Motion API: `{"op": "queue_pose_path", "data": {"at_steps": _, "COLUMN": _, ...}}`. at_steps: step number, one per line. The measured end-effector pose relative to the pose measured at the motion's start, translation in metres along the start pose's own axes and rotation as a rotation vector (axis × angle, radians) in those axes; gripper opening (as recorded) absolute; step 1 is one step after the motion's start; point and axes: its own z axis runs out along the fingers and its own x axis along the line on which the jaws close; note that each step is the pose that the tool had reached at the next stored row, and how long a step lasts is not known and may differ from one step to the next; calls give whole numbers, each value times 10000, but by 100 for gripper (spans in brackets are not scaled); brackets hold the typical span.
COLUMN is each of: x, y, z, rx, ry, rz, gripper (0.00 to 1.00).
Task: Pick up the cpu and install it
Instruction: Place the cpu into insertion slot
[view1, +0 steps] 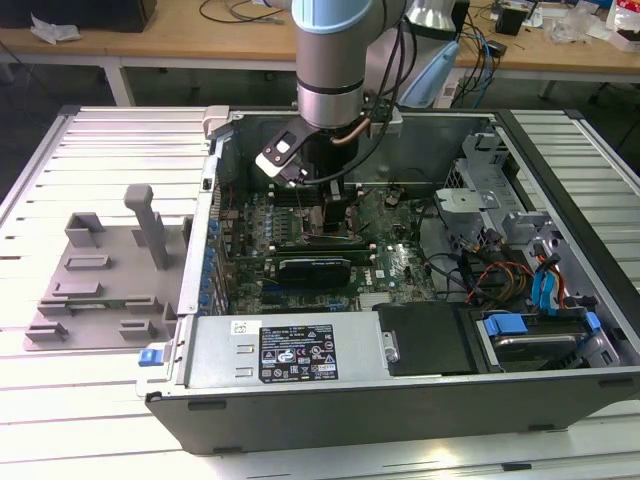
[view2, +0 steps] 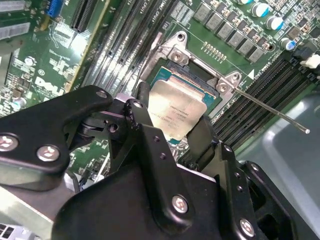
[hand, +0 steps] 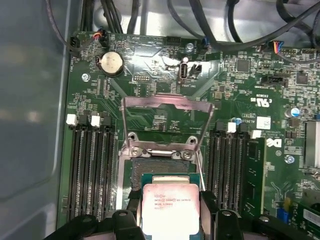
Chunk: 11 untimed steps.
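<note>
cpu (hand: 170, 207) clamped edge-to-edge in gripper (hand: 170, 197), hovering just over the open socket (hand: 160, 167). Load plate (hand: 165, 101) flipped up.

Surface findings: the cpu (hand: 170, 206) has a silver metal top with a satin sheen, on a thin green board edge. The claw (view2: 172, 114) is matt black; plastic or coated metal cannot be told. Its screw heads are bright metal. The socket frame (hand: 167, 102) is bare polished metal, and its lever (view2: 270, 112) is a thin bright wire. The motherboard (hand: 150, 65) is glossy green laminate. The case (view1: 400, 410) is dull grey sheet metal. The bench (view1: 100, 140) is pale, smooth and ribbed. The fixture (view1: 100, 285) is matt grey plastic.
</note>
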Motion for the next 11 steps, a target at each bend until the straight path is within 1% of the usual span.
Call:
{"op": "queue_pose_path", "data": {"at_steps": 1, "x": 16, "y": 0, "z": 6, "rx": 4, "ry": -70, "rz": -3, "gripper": 55}}
{"op": "queue_pose_path", "data": {"at_steps": 2, "x": 20, "y": 1, "z": 10, "rx": 11, "ry": -196, "rz": -11, "gripper": 55}}
{"op": "queue_pose_path", "data": {"at_steps": 3, "x": 21, "y": 1, "z": 11, "rx": 16, "ry": -287, "rz": -16, "gripper": 55}}
{"op": "queue_pose_path", "data": {"at_steps": 4, "x": 22, "y": 1, "z": 12, "rx": 18, "ry": -325, "rz": -19, "gripper": 55}}
{"op": "queue_pose_path", "data": {"at_steps": 6, "x": 22, "y": 1, "z": 12, "rx": 17, "ry": -338, "rz": -20, "gripper": 55}}
{"op": "queue_pose_path", "data": {"at_steps": 7, "x": 22, "y": 0, "z": 14, "rx": -9, "ry": -341, "rz": -16, "gripper": 55}}
{"op": "queue_pose_path", "data": {"at_steps": 8, "x": 23, "y": 0, "z": 27, "rx": -121, "ry": -346, "rz": -13, "gripper": 55}}
{"op": "queue_pose_path", "data": {"at_steps": 11, "x": 23, "y": 0, "z": 28, "rx": -126, "ry": -345, "rz": -14, "gripper": 55}}
